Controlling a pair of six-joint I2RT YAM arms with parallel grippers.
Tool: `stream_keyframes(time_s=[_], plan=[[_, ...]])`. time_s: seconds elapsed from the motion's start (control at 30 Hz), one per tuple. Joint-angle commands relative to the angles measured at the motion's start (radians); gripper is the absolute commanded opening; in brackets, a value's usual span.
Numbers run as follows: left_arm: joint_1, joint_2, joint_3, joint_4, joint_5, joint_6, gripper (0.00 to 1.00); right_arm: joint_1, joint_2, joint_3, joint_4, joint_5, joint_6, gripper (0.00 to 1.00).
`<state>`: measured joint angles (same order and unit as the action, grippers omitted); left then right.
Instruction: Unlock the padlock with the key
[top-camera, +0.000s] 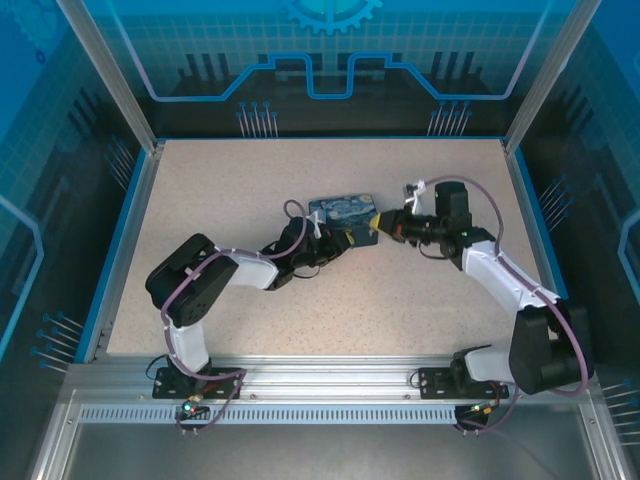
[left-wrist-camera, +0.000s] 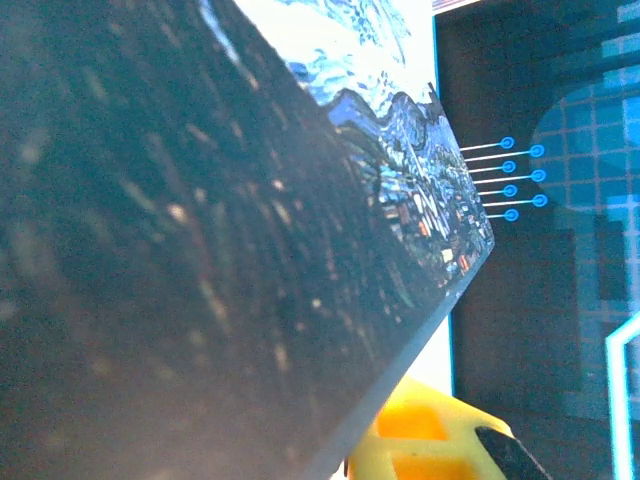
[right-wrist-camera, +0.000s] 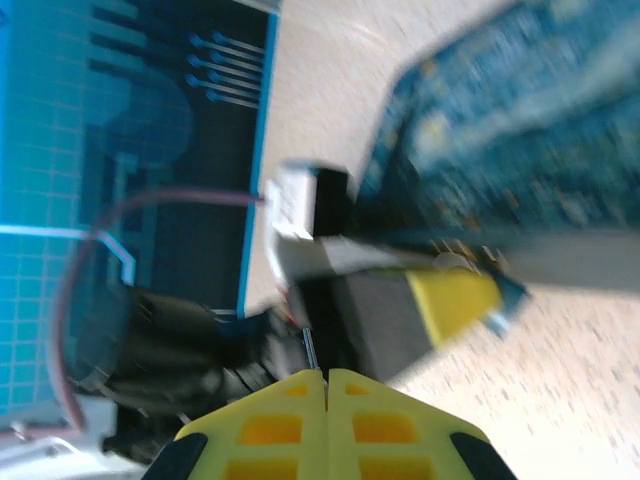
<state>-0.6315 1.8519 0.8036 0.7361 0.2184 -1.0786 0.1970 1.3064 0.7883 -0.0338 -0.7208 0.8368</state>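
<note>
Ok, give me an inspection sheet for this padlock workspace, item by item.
Surface: speckled beige tabletop, flat.
Job's things: padlock, blurred, at the box's edge; thin sliver, probably the key, at the tips of the right pincer.
Clutter: starry-print box.
Grippers: left pincer clamped on the padlock; right pincer shut.
Cables: purple cable looped along each arm.
Surroundings: blue printed walls, aluminium frame.

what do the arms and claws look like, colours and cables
The left arm and right arm have black joints, white link covers and a thin purple cable looping alongside. The left claw and right claw have yellow fingers with black patches.
</note>
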Motion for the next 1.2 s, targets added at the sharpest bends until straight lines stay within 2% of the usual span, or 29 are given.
stream_keyframes(time_s=[0.0,0.33,0.5,0.73,1.17], plan=[[0.02,-0.019,0.028,0.073,0.095,-0.087,0.0,-0.006,-0.051,-0.087,0.017,-0.054,-0.021,0.0],[0.063,-0.032,0.007,0.169,0.18,-0.18,0.0,-0.008,-0.091,-0.301,0.183,-0.105,0.061,0.0],[0.077,-0.066,-0.004,0.162,0.21,-0.197,0.0,-0.015,-0.074,-0.309,0.222,-0.117,0.081,0.0],[0.086,-0.102,-0.023,0.183,0.228,-0.227,0.0,-0.017,-0.047,-0.31,0.361,-0.104,0.231,0.0],[0.086,-0.085,-0.005,0.223,0.249,-0.27,0.0,0.001,0.005,-0.286,0.467,-0.054,0.338,0.0]])
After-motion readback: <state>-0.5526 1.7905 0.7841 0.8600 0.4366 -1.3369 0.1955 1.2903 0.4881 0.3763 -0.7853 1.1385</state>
